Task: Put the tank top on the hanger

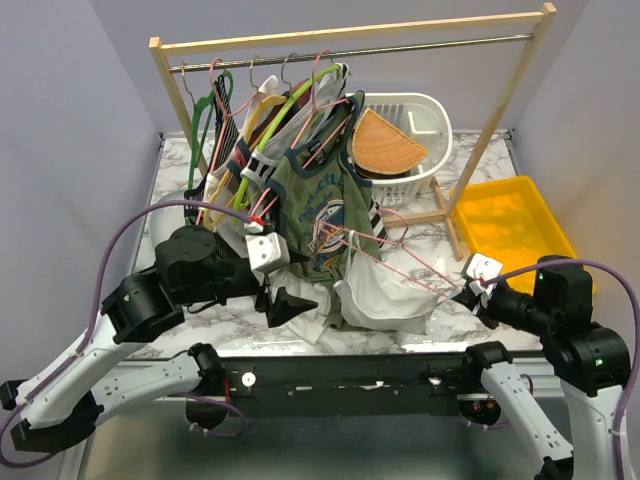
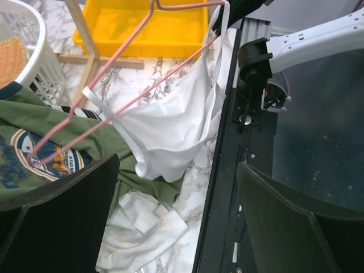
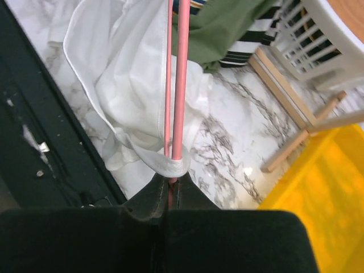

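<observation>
The pink wire hanger is held out level above the table's front. My right gripper is shut on its end; the right wrist view shows two pink wires running into the closed fingertips. The white tank top hangs from the hanger, one strap looped round the wire right at my right gripper. In the left wrist view the top sags below the hanger, with a strap over each side. My left gripper is open and empty, just left of the top, and in its own view it stands wide apart.
The olive-green printed top lies behind the hanger. More white cloth lies crumpled on the marble. A wooden rack with several hangers, a white basket and a yellow bin stand behind. The table's black front rail is close.
</observation>
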`<act>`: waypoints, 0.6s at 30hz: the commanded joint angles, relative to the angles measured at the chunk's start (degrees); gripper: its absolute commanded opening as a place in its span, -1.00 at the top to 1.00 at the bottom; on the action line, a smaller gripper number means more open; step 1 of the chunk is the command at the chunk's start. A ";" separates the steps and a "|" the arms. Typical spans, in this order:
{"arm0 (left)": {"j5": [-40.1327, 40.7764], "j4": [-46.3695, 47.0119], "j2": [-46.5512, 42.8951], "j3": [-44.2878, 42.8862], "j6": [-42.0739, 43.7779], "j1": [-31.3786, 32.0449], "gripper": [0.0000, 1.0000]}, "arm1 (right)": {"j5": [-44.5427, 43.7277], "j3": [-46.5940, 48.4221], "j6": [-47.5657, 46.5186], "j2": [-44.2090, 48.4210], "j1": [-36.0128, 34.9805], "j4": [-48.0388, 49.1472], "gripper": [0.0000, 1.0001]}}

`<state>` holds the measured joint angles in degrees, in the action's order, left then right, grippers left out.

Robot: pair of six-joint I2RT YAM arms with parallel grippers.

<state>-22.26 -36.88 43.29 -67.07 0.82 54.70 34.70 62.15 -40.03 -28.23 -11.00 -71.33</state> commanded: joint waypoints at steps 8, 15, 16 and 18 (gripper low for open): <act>3.19 4.34 -11.80 13.97 -6.09 -0.20 -0.97 | -12.28 6.48 10.14 -4.89 3.45 10.68 0.99; 2.31 10.42 -15.69 23.38 -9.43 -0.20 -0.97 | -21.41 14.22 15.15 -11.32 3.53 16.83 0.99; 2.31 10.60 -15.69 24.26 -9.26 -0.20 -0.97 | -22.73 15.27 15.94 -13.50 3.45 17.36 0.99; 1.78 11.30 -15.86 24.97 -9.08 -0.20 -0.97 | -22.75 19.31 17.00 -15.97 3.53 17.89 0.99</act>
<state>-20.03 -30.52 28.42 -43.83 -6.94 54.70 17.63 75.07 -27.59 -39.53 -7.79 -59.61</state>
